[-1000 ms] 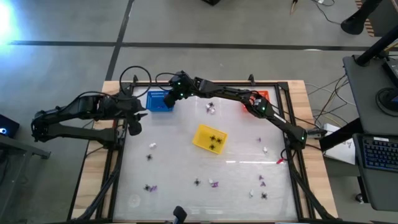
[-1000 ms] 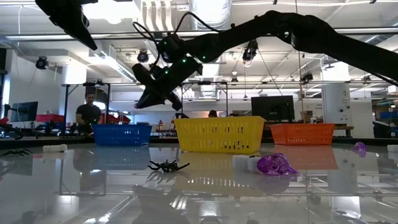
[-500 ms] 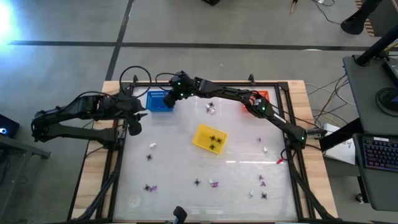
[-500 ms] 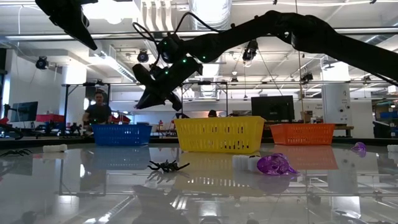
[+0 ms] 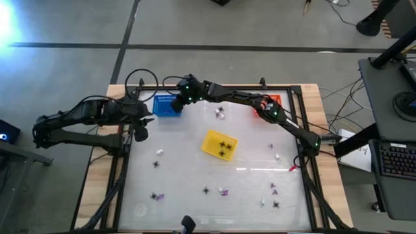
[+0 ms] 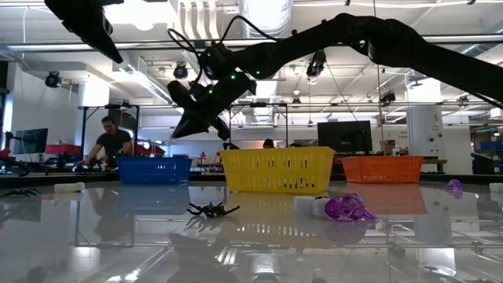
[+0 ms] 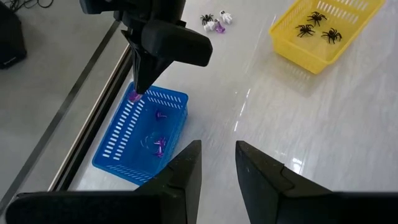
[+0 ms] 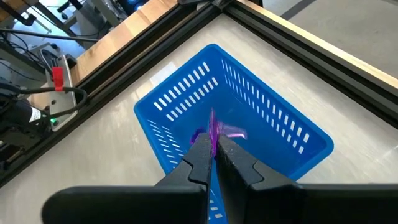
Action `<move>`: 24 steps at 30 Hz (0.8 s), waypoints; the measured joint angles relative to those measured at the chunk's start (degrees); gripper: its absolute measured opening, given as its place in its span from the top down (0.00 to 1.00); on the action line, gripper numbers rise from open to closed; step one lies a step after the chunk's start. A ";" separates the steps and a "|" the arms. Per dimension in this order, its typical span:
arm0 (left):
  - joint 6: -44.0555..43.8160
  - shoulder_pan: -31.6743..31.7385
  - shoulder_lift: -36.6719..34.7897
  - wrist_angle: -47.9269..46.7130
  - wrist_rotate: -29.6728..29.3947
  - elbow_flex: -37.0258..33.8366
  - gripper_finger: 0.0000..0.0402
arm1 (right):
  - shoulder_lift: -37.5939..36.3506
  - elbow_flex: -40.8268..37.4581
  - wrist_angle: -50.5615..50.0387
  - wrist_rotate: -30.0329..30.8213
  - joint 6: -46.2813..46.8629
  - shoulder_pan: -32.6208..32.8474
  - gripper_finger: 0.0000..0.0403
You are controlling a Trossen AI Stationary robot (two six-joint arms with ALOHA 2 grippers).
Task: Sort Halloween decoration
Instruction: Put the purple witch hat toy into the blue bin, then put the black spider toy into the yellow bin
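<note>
Glossy white counter (image 5: 247, 182), wooden edged, mirrors three slatted oblong plastic baskets: blue basket (image 5: 168, 106) on the far side left, yellow basket (image 5: 219, 144) middle with three black spiders (image 7: 317, 25) inside, orange basket (image 6: 383, 169) on the far side right. Right gripper (image 8: 213, 144) hangs over the blue basket, pinched tight on a purple piece (image 8: 225, 131); two more purple bits (image 7: 158, 144) lie inside. Left gripper (image 7: 217, 162) waits nearby, fingers parted, holding nothing. Spiders, purple and white bits dot the near counter.
</note>
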 joint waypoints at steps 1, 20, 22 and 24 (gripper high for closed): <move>-0.01 0.00 0.00 -0.01 -0.01 0.00 0.80 | 0.00 0.00 -0.02 0.00 0.00 0.00 0.97; 0.02 0.00 0.00 -0.01 0.00 0.00 0.80 | 0.00 0.00 0.61 0.00 -0.31 0.09 0.97; -0.01 0.00 0.00 0.00 0.00 0.00 0.80 | 0.00 -0.02 0.59 -0.02 -0.33 0.09 0.97; -0.01 0.00 0.05 0.02 0.00 0.00 0.80 | 0.00 -0.02 0.59 -0.02 -0.43 0.09 0.97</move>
